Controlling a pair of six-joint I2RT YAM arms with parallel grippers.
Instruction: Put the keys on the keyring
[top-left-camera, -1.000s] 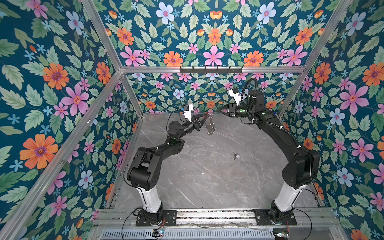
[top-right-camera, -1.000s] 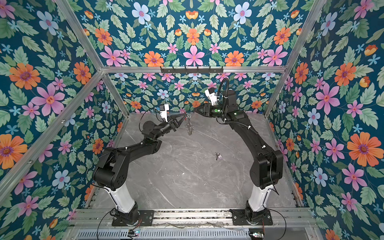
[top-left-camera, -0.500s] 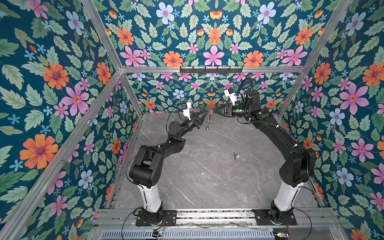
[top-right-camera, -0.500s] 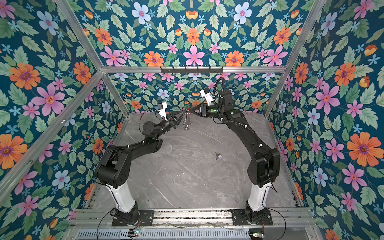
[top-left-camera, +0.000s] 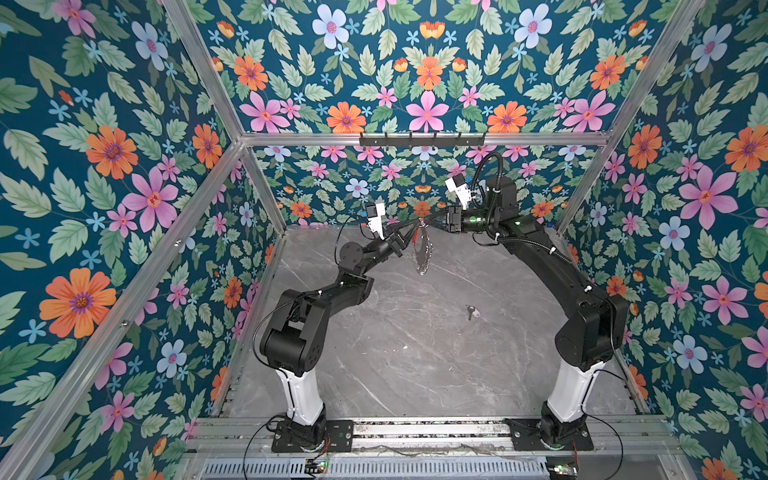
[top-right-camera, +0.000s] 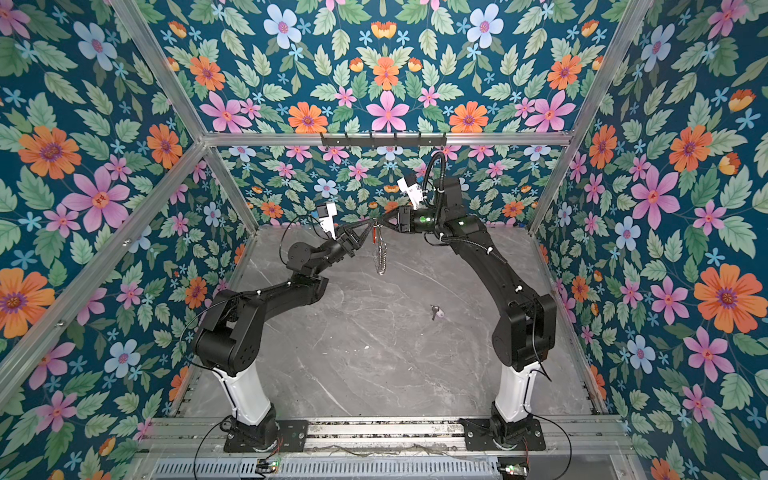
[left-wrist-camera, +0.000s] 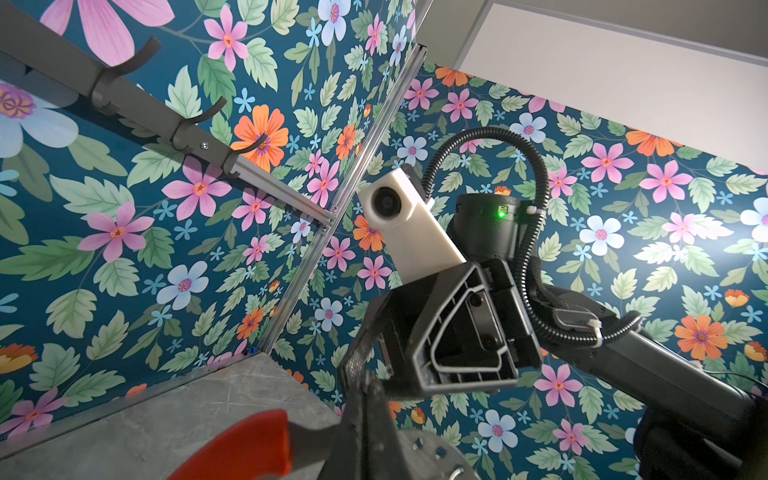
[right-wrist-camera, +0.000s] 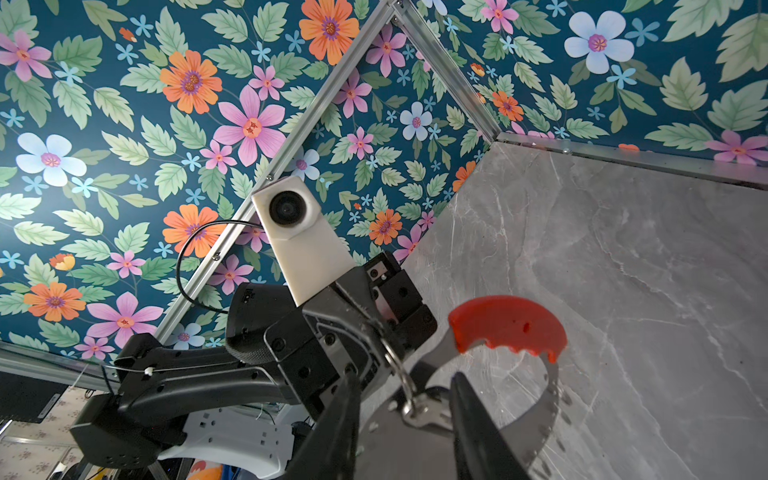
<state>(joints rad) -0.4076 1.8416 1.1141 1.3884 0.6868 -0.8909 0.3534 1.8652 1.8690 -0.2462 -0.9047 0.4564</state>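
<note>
left gripper (top-left-camera: 414, 227): clenched on the top of the keyring (top-left-camera: 423, 255), tips mostly hidden
right gripper (right-wrist-camera: 405, 386): jaws parted either side of the clasp (right-wrist-camera: 419, 409), can't tell if they touch it
keyring: dangles between both arms, small rings just a blur
key (top-left-camera: 471, 311): lies alone on the table (top-left-camera: 415, 365), well apart, tag barely readable

Black arms (top-left-camera: 316, 299), white pedestals (top-left-camera: 301, 395), seemingly ribbed cable (left-wrist-camera: 490, 132)
</note>
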